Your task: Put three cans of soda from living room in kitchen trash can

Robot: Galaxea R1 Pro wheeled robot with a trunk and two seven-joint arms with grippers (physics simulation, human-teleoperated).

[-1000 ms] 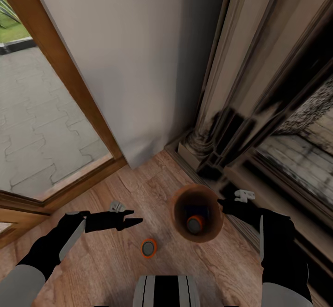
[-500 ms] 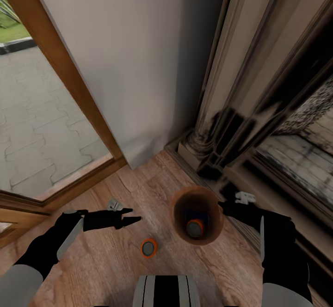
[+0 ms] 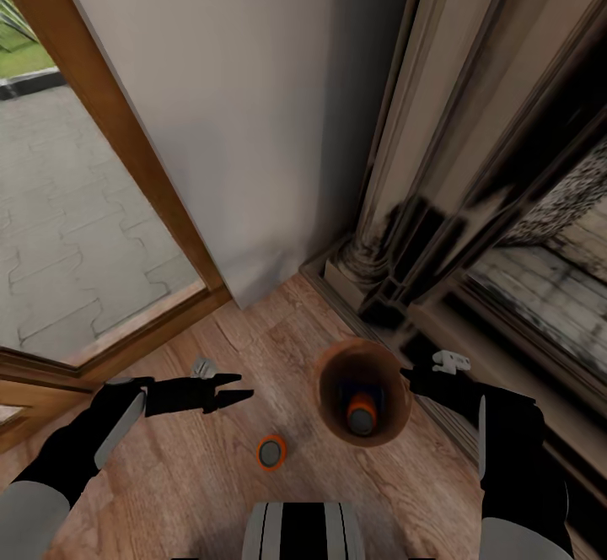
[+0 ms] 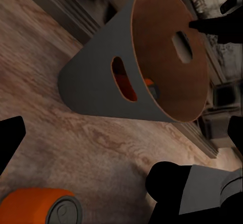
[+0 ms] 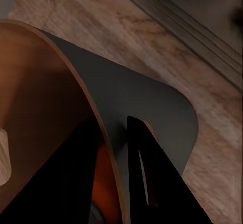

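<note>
The grey trash can [image 3: 324, 391], brown inside, stands on the wood floor by the fireplace base. My right gripper [image 3: 408, 374] is shut on its rim, one finger [image 5: 76, 183] inside the wall and one outside. An orange soda can [image 3: 362, 413] lies inside the bin and shows through the slot handle [image 4: 124, 78]. A second orange can [image 3: 271, 452] stands on the floor, close to my trunk and left of the bin. My left gripper [image 3: 242, 388] hovers open, with nothing between its fingers, beyond that can [image 4: 40, 208]. The blue can is partly in view inside the bin, behind the orange one.
A wood-framed glass door [image 3: 126, 147] fills the left, with paving outside. A pale wall [image 3: 253, 121] rises straight ahead. The dark fireplace surround [image 3: 472, 206] and its raised hearth edge [image 3: 438, 425] run along the right, just behind the bin.
The bin and my right gripper have shifted slightly towards me, and the orange can inside has shifted with it. My left gripper has drifted a little farther from me. The floor can has not moved.
</note>
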